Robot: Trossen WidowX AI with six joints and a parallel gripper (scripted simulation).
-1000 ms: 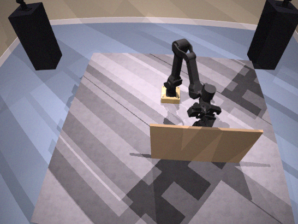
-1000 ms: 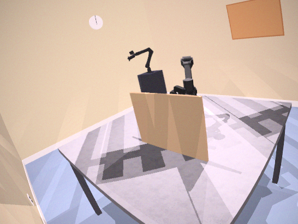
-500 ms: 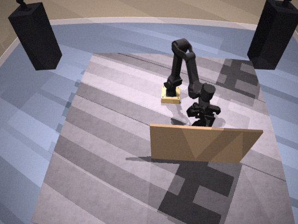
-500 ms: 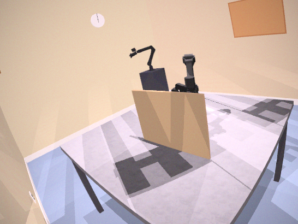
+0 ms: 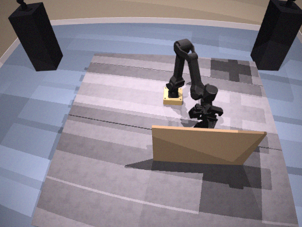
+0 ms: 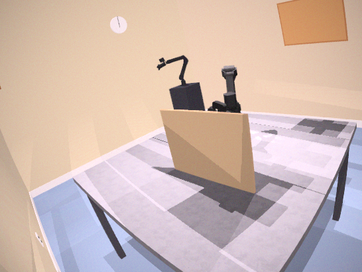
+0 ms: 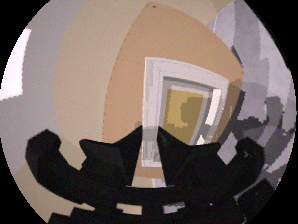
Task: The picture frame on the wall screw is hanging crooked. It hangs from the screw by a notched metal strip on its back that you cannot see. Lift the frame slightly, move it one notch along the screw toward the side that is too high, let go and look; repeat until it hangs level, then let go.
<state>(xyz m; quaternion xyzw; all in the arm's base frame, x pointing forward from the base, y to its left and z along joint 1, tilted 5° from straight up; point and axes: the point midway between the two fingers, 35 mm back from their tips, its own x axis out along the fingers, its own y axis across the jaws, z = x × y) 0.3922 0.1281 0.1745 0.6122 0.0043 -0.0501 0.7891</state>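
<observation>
In the wrist view the picture frame [image 7: 152,95], pale grey-white around a yellow-brown picture, hangs against the tan upright panel [image 7: 127,75] [image 5: 188,146] [image 6: 205,142]. My gripper [image 7: 149,128] is shut on the picture frame's near side bar, which runs between the two black fingertips. The fingers hide part of the bar's lower stretch. The top and exterior views see only the panel's back, so the picture frame and the fingertips are hidden there. The screw and the notched strip are not visible. The strongly curved wrist view does not show clearly whether the picture frame is level.
The panel stands upright on the grey table [image 5: 110,191] [image 6: 132,196]. My arm reaches from its yellow base [image 5: 172,101] to the panel's far side. Black pedestals [image 5: 38,41] [image 5: 276,39] [image 6: 187,96] stand beyond the table. Dark shadows cross the tabletop.
</observation>
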